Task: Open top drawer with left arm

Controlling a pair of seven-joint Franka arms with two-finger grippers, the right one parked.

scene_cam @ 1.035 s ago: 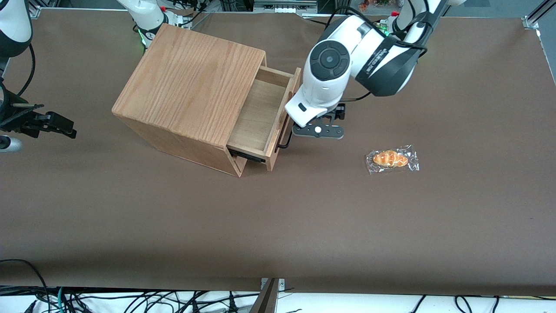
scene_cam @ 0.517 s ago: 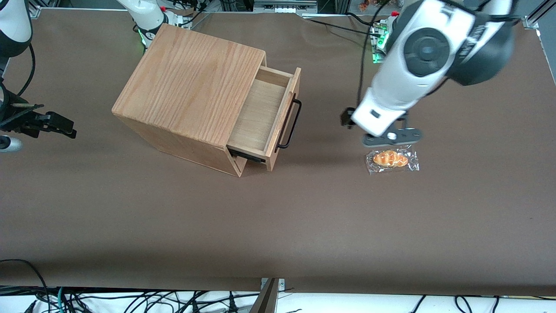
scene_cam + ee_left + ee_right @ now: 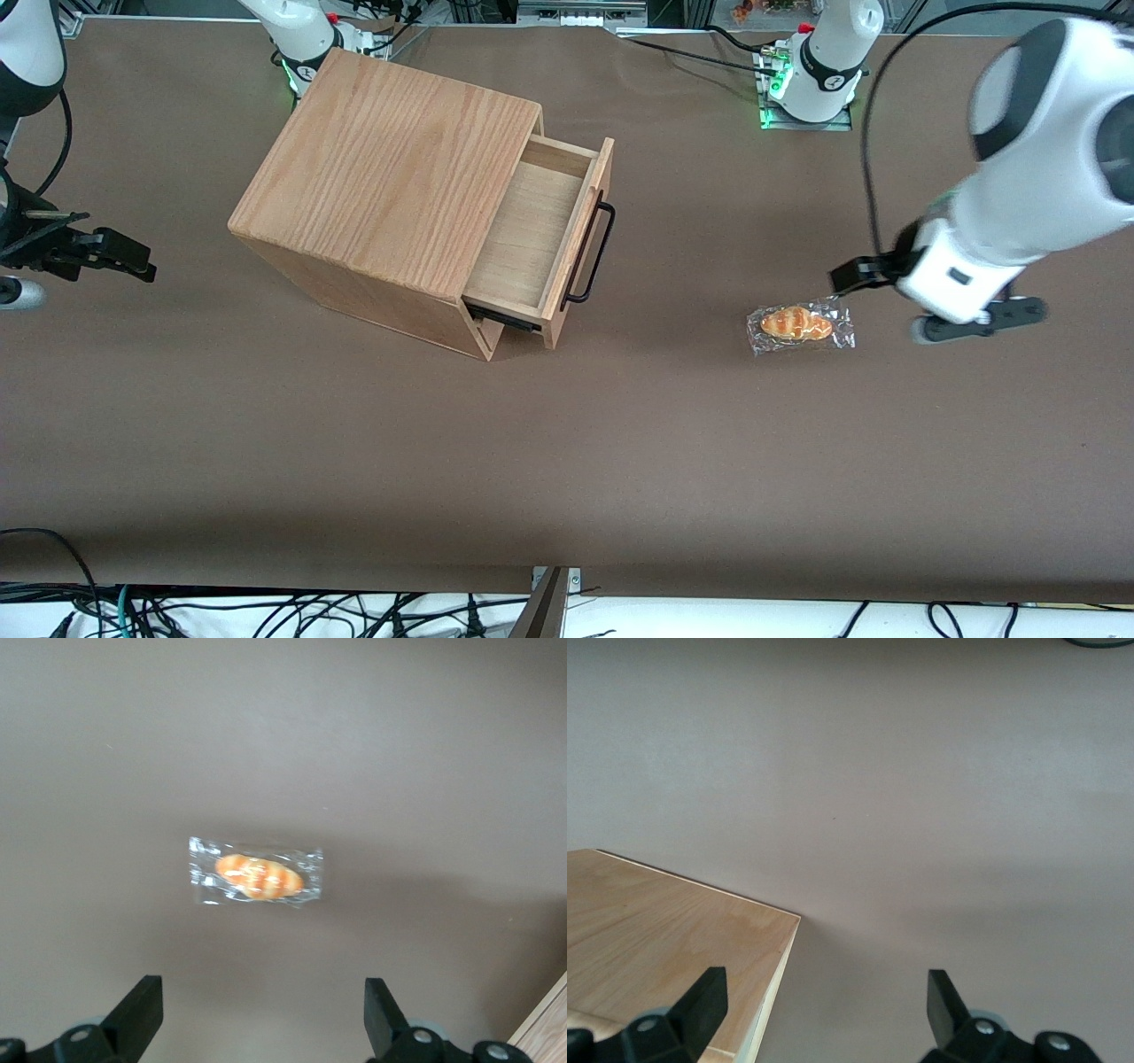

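Note:
The top drawer (image 3: 530, 239) of the light-oak cabinet (image 3: 390, 168) stands pulled out, its pale plywood inside showing and its thin black bar handle (image 3: 592, 252) free. The left arm (image 3: 1036, 168) hangs above the working arm's end of the table. Its gripper (image 3: 974, 323) is well away from the drawer, beside the wrapped bread roll (image 3: 799, 324). In the left wrist view the gripper (image 3: 263, 1028) is open and empty, with the roll (image 3: 257, 875) on the brown table some way from the fingertips (image 3: 142, 1014).
A brown mat (image 3: 567, 443) covers the table. The wrapped bread roll lies between the drawer front and the gripper. A corner of the cabinet (image 3: 545, 1028) shows in the left wrist view. The left arm's base (image 3: 819, 71) stands at the table's back edge.
The gripper has left the drawer handle and swung away past the bread roll toward the working arm's end of the table. The drawer has stayed pulled out.

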